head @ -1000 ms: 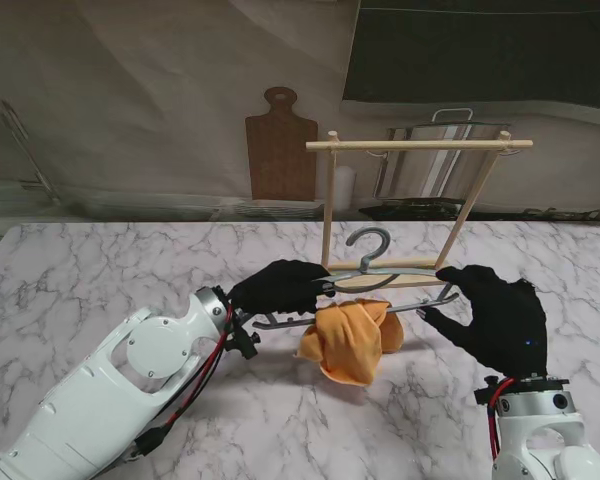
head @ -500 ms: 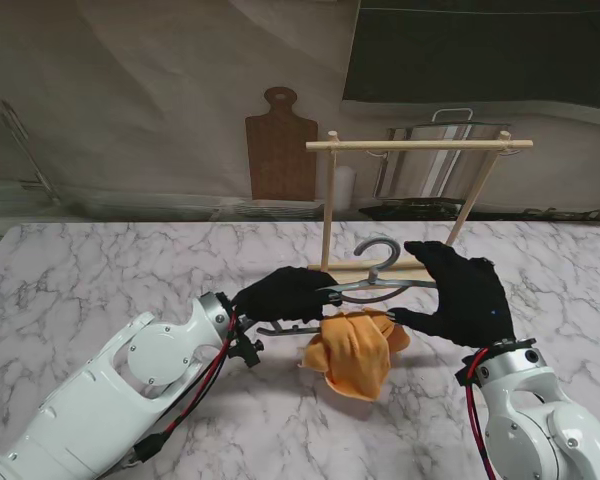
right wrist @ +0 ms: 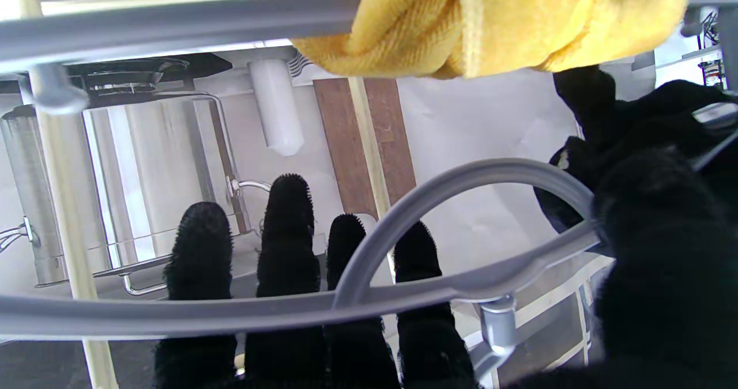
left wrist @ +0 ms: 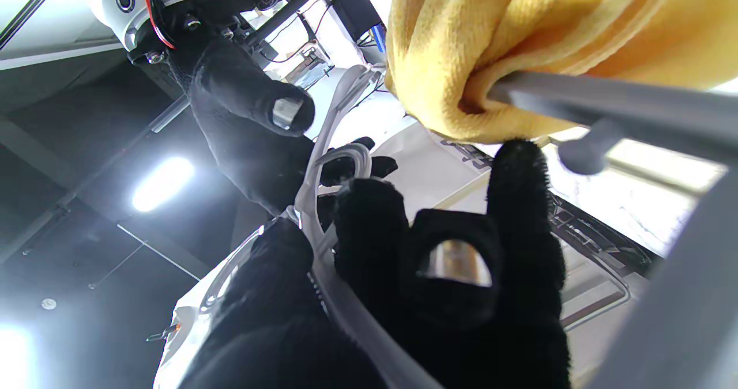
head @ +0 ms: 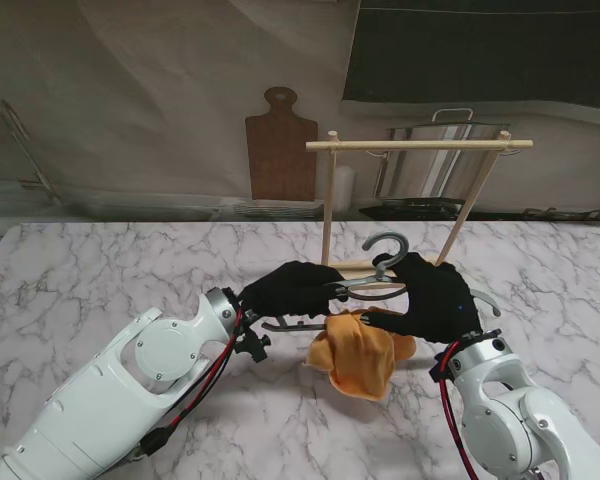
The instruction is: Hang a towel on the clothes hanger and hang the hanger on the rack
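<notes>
Hanger: grey plastic clothes hanger (head: 372, 282) held off the marble worktop (head: 100, 270), just in front of the rack; hook (head: 385, 243) pointing up, short of the rack's top bar.
Towel: orange towel (head: 360, 352) bunched over the hanger's lower bar, hanging between the two hands; lowest folds close to the worktop, contact not clear.
Left robot hand: black-gloved left robot hand (head: 292, 287) clamped on the hanger's left shoulder; fingers (left wrist: 513, 216) curled round the grey bar in the wrist view.
Right robot hand: right robot hand (head: 430, 297) closing on the hanger's middle and right side, thumb under the bar; four fingers (right wrist: 288, 227) straight behind the bar in its wrist view.
Rack: wooden rack (head: 420, 146) standing at the far side of the worktop, top bar bare.
Backdrop: printed cutting board (head: 280, 150) and steel pot (head: 430, 160) behind.
</notes>
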`<action>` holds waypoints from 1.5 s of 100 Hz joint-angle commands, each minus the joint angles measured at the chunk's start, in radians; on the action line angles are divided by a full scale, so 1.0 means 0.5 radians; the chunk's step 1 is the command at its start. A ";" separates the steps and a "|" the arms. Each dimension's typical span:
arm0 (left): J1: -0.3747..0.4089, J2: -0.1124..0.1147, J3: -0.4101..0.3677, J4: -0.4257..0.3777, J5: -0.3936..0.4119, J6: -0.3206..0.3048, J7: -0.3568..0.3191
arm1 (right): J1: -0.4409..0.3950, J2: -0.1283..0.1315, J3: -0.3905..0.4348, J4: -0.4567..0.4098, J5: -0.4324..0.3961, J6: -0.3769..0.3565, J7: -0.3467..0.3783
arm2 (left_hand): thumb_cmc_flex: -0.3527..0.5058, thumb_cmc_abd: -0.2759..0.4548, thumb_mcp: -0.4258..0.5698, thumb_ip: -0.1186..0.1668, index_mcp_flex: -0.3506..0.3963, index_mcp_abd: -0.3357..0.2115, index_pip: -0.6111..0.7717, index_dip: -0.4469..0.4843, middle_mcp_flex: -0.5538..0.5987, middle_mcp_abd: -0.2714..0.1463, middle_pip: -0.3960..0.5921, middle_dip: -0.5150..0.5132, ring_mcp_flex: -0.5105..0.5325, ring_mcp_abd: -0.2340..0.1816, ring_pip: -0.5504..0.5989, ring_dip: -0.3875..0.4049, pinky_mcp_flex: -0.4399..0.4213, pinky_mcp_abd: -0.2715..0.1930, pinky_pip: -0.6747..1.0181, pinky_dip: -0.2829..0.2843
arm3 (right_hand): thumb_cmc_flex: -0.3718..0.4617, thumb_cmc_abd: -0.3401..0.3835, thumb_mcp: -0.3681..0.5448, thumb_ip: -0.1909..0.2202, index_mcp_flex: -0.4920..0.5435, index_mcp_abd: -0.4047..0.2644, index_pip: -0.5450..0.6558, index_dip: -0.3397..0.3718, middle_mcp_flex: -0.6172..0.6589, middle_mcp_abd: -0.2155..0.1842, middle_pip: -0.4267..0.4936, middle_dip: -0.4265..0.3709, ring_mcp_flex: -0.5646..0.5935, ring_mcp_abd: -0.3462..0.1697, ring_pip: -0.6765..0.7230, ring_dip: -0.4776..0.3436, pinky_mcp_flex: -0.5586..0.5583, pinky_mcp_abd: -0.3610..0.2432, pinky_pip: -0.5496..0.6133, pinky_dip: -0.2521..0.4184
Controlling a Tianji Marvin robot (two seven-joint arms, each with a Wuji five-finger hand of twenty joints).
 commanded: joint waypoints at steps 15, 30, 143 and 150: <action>-0.009 -0.019 0.002 -0.015 -0.002 0.020 -0.008 | 0.029 -0.017 -0.061 0.046 0.016 0.023 -0.071 | 0.122 0.045 0.044 0.095 0.007 -0.168 0.028 0.026 0.009 -0.165 0.048 0.013 0.062 0.118 0.063 -0.014 0.089 -0.193 4.186 0.022 | 0.290 0.138 -0.278 -0.003 0.137 -0.106 0.359 0.444 0.116 -0.052 0.227 0.174 0.227 -0.110 0.330 0.170 0.167 -0.052 0.304 0.076; -0.022 -0.024 0.012 -0.006 -0.003 0.027 0.002 | 0.047 -0.023 -0.089 0.064 0.042 0.041 -0.099 | 0.121 0.044 0.043 0.094 0.007 -0.169 0.029 0.026 0.009 -0.165 0.048 0.013 0.062 0.118 0.063 -0.014 0.089 -0.193 4.185 0.022 | 0.523 0.361 -0.475 0.035 0.227 -0.139 0.746 0.755 0.190 -0.049 0.268 0.210 0.288 -0.125 0.444 0.199 0.224 -0.063 0.406 0.071; -0.044 -0.091 0.056 0.076 0.106 0.084 0.239 | 0.063 -0.024 -0.056 0.134 0.180 -0.165 -0.079 | 0.019 0.011 0.020 0.027 -0.169 -0.343 -0.223 -0.286 -0.562 0.173 -1.116 -0.465 -0.818 0.333 -1.340 -0.221 -1.078 0.318 2.867 0.134 | 0.819 0.515 -0.321 -0.056 0.834 -0.193 1.448 0.710 1.506 -0.088 1.072 0.790 1.188 -0.881 2.668 0.709 1.721 -0.509 1.859 -0.162; -0.041 -0.095 0.053 0.080 0.139 0.076 0.267 | 0.056 -0.030 -0.060 0.128 0.200 -0.126 -0.093 | -0.024 -0.005 0.016 0.020 -0.219 -0.364 -0.345 -0.341 -0.756 0.218 -1.415 -0.686 -1.013 0.301 -1.671 -0.365 -1.353 0.369 2.473 0.137 | 0.830 0.514 -0.308 -0.058 0.854 -0.170 1.439 0.693 1.548 -0.061 1.080 0.789 1.187 -0.882 2.705 0.733 1.729 -0.528 1.906 -0.141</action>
